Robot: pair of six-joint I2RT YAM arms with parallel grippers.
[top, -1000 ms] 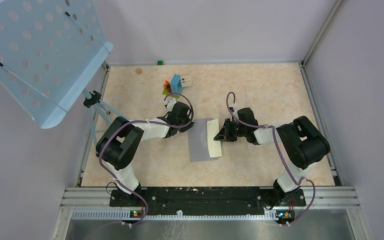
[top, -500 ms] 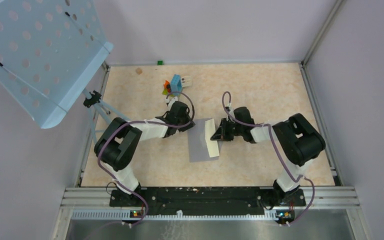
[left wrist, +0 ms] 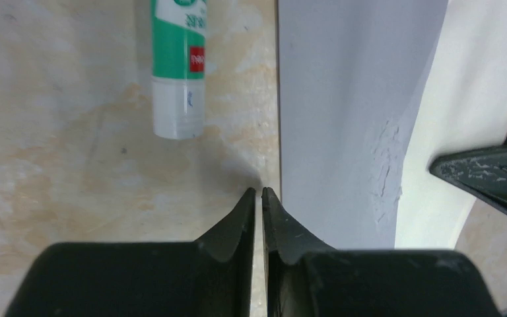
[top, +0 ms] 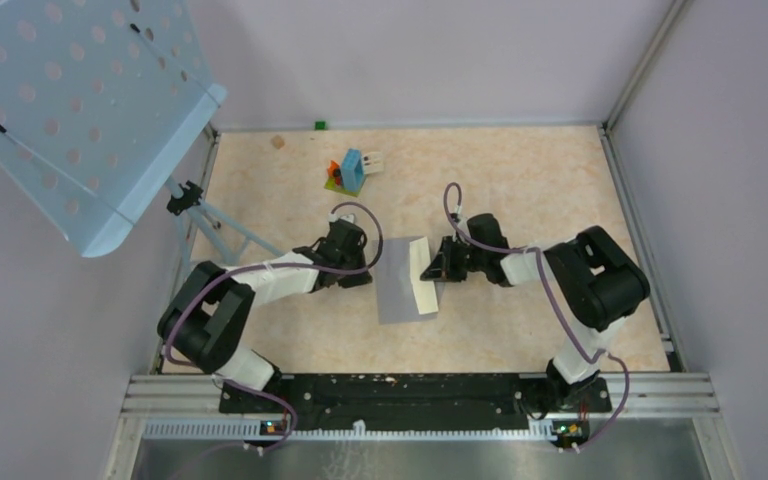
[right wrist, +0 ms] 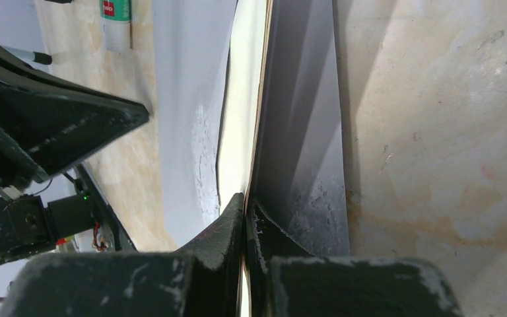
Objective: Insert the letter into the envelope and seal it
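Note:
The grey envelope (top: 396,288) lies flat on the tan floor between my arms and also shows in the left wrist view (left wrist: 343,99). The pale cream letter (top: 426,280) stands tilted over the envelope's right part. My right gripper (top: 432,271) is shut on the letter's edge, and in the right wrist view (right wrist: 245,201) the sheet (right wrist: 243,99) runs edge-on from between the fingers. My left gripper (top: 368,276) is shut and empty. Its tips (left wrist: 258,193) rest at the floor just beside the envelope's left edge.
A white and green glue stick (left wrist: 178,66) lies on the floor just left of the envelope. A blue-orange-green block cluster (top: 348,172) sits at the back. A pale blue perforated stand (top: 80,110) overhangs the left side. Rough white patches (left wrist: 386,165) mark the envelope.
My left arm has pulled back toward the near left, and its gripper slid down along the envelope's left edge. My right gripper moved slightly left with the letter, then held still.

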